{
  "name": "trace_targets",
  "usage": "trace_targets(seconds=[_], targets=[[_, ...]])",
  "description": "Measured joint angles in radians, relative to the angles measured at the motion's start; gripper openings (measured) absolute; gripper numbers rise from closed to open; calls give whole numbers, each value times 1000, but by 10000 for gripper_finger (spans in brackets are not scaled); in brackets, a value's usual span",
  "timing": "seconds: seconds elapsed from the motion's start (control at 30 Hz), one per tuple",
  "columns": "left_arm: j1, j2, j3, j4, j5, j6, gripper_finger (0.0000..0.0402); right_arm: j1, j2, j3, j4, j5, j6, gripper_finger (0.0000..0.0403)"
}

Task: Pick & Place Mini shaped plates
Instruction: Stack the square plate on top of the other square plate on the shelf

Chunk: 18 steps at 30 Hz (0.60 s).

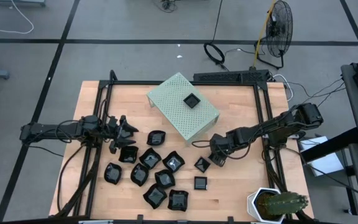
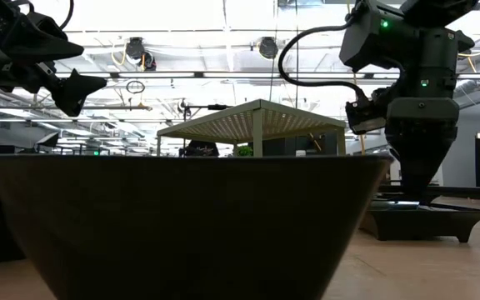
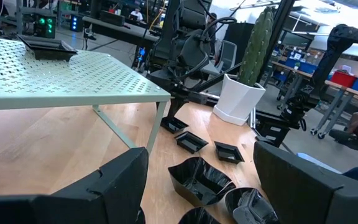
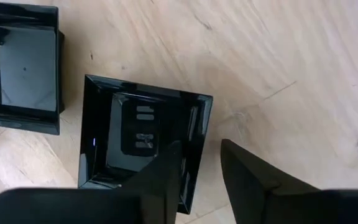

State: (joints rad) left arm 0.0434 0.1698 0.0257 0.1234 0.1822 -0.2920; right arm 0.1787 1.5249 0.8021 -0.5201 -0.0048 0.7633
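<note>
Several glossy black mini plates [image 1: 154, 177] lie scattered on the near half of the wooden table, and one small square plate [image 1: 192, 100] sits on top of the pale green perforated box [image 1: 179, 115]. My right gripper [image 1: 217, 160] points down at a small square plate [image 4: 142, 137], which rests flat on the table. It is closing, and its fingers straddle that plate's rim. My left gripper [image 1: 128, 132] hovers open above the left end of the cluster, over the wavy-edged plates [image 3: 197, 180]. My right gripper [image 4: 201, 149] comes from above with one finger [image 4: 166, 171] inside the small square plate and the other [image 4: 247, 174] outside its side wall [image 4: 201, 130]. A strip of wood shows between wall and outer finger. I cannot tell whether either finger touches.
Another small square plate [image 4: 23, 74] lies close beside the one under my right gripper. A cactus in a white pot [image 1: 272, 204] stands at the near right corner. The box stands on thin legs [image 3: 160, 121] at the table's far middle. One dark plate [image 2: 182, 225] fills the low view.
</note>
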Motion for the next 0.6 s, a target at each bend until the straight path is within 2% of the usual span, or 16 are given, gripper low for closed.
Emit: trace_targets(seconds=[0.37, 0.6], targets=[[0, 0, 0, 0, 0, 0, 296, 0, -3, 0, 0, -5, -38, 10], [0, 0, 0, 0, 0, 0, 296, 0, -88, 0, -10, -25, -50, 6]])
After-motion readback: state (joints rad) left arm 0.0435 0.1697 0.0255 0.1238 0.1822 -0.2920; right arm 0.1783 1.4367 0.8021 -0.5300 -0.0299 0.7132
